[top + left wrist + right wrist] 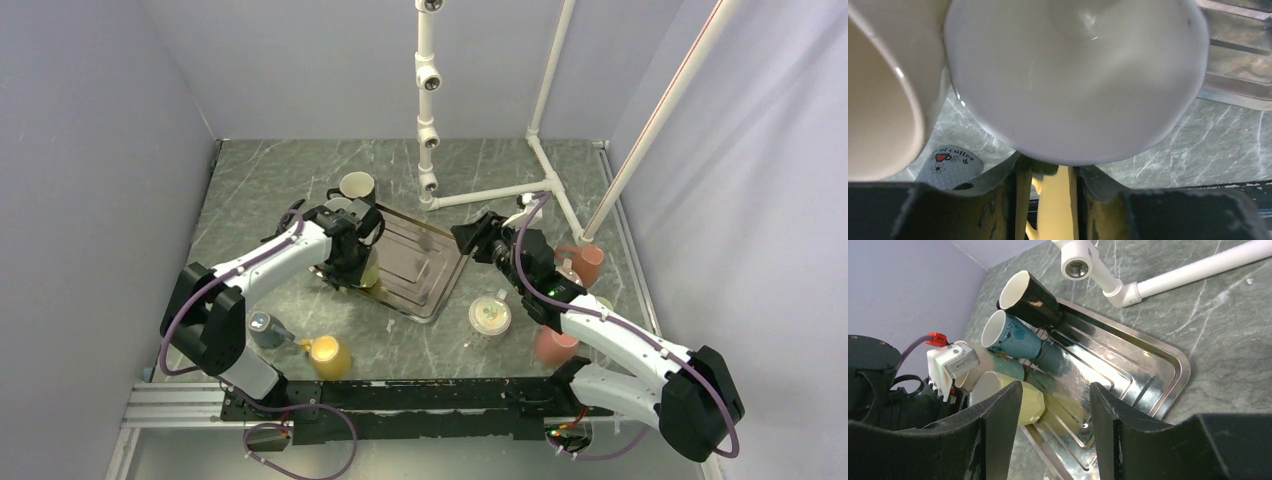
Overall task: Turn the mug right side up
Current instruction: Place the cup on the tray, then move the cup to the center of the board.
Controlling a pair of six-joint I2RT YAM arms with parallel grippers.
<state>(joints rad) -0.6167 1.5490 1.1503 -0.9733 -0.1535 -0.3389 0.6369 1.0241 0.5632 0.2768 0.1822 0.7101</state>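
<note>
Two mugs sit closest to the left arm's base: a yellow mug, its base turned upward, and just beside it a grey mug standing upside down on the counter, printed with "of coffee". On the right side, a pink mug is partly hidden by the right arm. A pale round cup stands near it and shows green marks on its upper face. Whether that face is its inside or its base is unclear.

Further out lies a steel tray. Four mugs stand upright along its left rim, bases on the tray and mouths pointing up. The nearest is the pale yellow mug. The left end effector is opening beside it. Beyond it stand a cream mug, a teal patterned mug and a black mug. The mouths of the last two show only pale inner walls.

The right end effector hangs over the tray's right part, fingers spread and holding nothing. A terracotta mug stands near the counter's right edge.
</note>
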